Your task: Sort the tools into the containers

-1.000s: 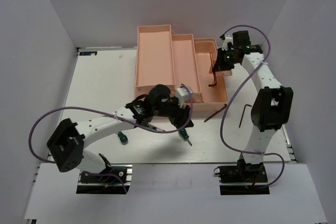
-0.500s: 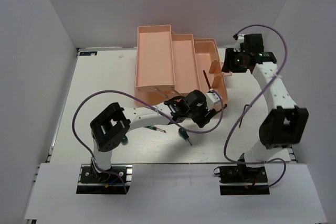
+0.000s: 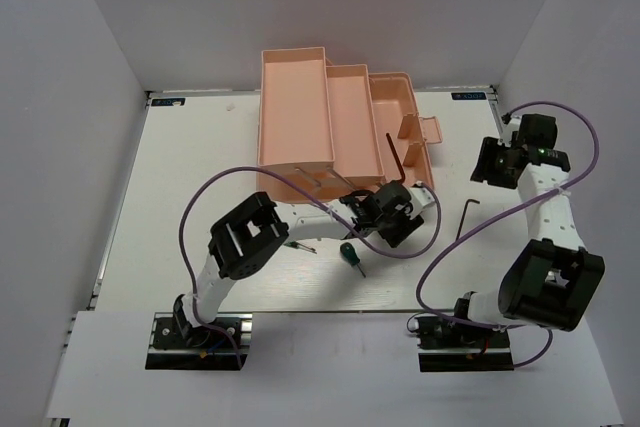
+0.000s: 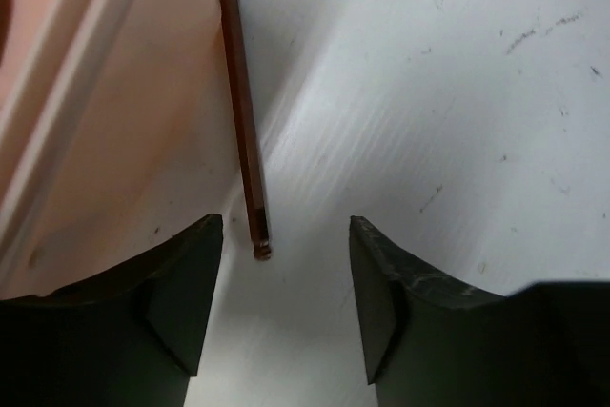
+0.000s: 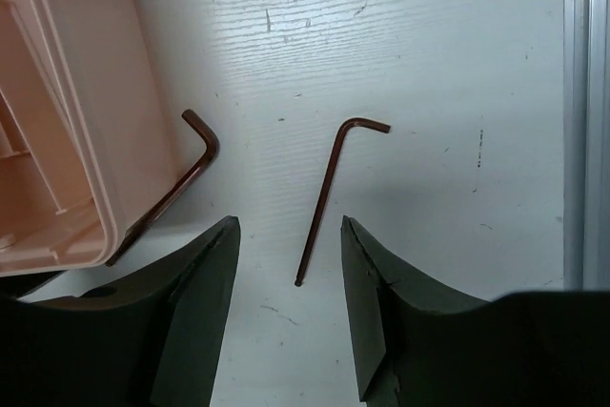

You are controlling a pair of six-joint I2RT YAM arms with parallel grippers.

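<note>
1. Left wrist view: the left claw (image 4: pixel 285 245) hangs released, jaws spread with nothing gripped. I judge it is lined up to straddle the corner hex key (image 4: pixel 240 111), not to carry anything.
2. That key lies flat on the table (image 4: pixel 457 92), hard beside the toolbox (image 4: pixel 105 92) wall at the left of the frame. A finger would find little room along that wall, which likely explains why the claw approaches the key's free end.
3. The shaft runs from the top edge downward. Its end sits just inside the gap between the fingers, closer to the left-hand one.
4. In the right wrist view, the right claw (image 5: pixel 289 231) is likewise released and empty, poised over bare table.
5. The loose hex key (image 5: pixel 325 197) lies mid-frame, well apart from the toolbox, so nothing hinders a straight pinch. Its bend is at the top with the short leg pointing right. Its lower end reaches into the gap between the fingertips, roughly centred.
6. The corner key also shows at the left of that frame, its bend clear of the box and its lower end tucked under the box corner.
7. From the top external view, a third hex key (image 3: pixel 400 164) appears to lie in the rightmost tray, though it is too thin to be sure.
8. A green screwdriver (image 3: pixel 349 254) lies unsorted on the table below the toolbox, just beside the left arm.
</note>
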